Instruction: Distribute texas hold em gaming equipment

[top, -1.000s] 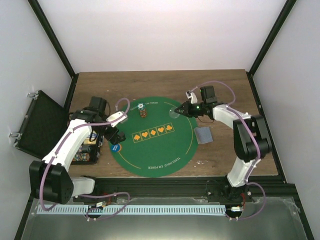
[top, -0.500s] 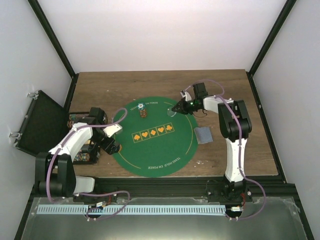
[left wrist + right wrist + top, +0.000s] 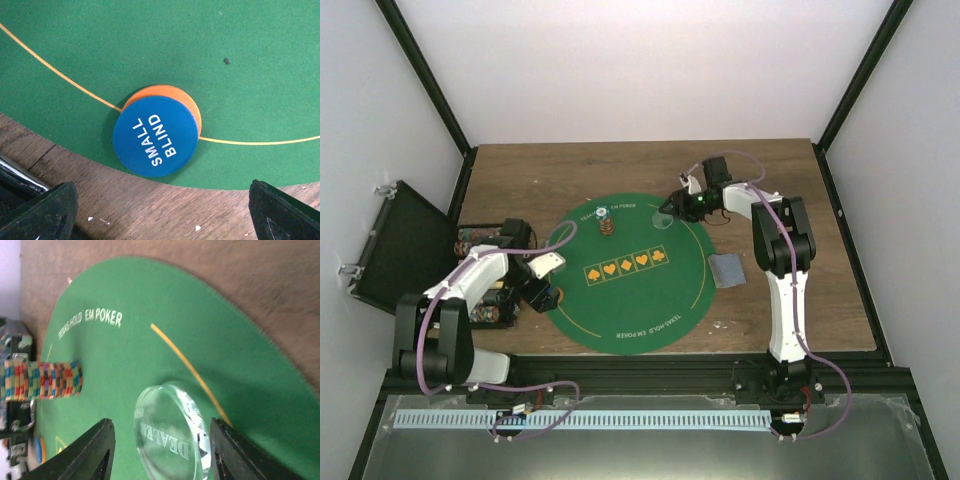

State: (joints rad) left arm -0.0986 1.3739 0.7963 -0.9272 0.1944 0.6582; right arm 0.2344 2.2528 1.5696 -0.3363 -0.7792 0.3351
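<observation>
A blue disc marked SMALL BLIND (image 3: 155,136) lies on an orange disc (image 3: 175,95) at the left edge of the round green mat (image 3: 650,300). My left gripper (image 3: 160,220) is open just left of them over the wood, touching neither; it also shows in the top view (image 3: 544,294). My right gripper (image 3: 165,450) is open, its fingers on either side of a clear DEALER disc (image 3: 172,437) on the mat's far right (image 3: 665,222). A stack of coloured chips (image 3: 605,226) stands at the mat's far side. A grey-backed card deck (image 3: 726,270) lies right of the mat.
An open black case (image 3: 395,250) with rows of chips (image 3: 485,295) sits at the left, close to my left arm. The mat has a row of orange suit marks (image 3: 625,264). The table's front edge runs just below the mat.
My left gripper has moved left and nearer, to just left of the blue disc at the mat's edge. My right gripper has shifted left and farther, onto the clear disc.
</observation>
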